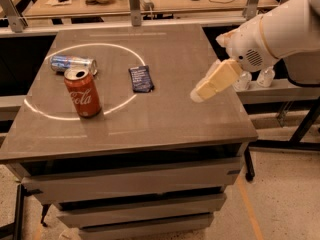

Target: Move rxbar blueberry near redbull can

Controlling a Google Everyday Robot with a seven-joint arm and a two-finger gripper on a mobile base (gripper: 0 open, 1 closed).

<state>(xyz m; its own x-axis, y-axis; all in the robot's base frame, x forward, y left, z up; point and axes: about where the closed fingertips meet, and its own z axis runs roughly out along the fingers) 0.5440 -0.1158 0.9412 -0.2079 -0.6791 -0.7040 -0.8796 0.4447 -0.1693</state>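
Rightward, end effector (198, 94) near table (175, 121) edge, grip unclear; rxbar blueberry (141, 79) mid-table.

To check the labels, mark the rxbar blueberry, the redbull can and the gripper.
rxbar blueberry (141, 78), camera view, middle of the dark wrapper.
redbull can (72, 64), camera view, side wall of the lying can.
gripper (199, 94), camera view, its tip, right of the rxbar blueberry.

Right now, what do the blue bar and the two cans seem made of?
The rxbar blueberry: likely a thin plastic wrapper, dark, flat, slightly glossy. The redbull can, on its side, and the red Coca-Cola can: probably metal, by their silvery rims and sheen. The gripper, over the right side of the table, looks matte cream plastic.
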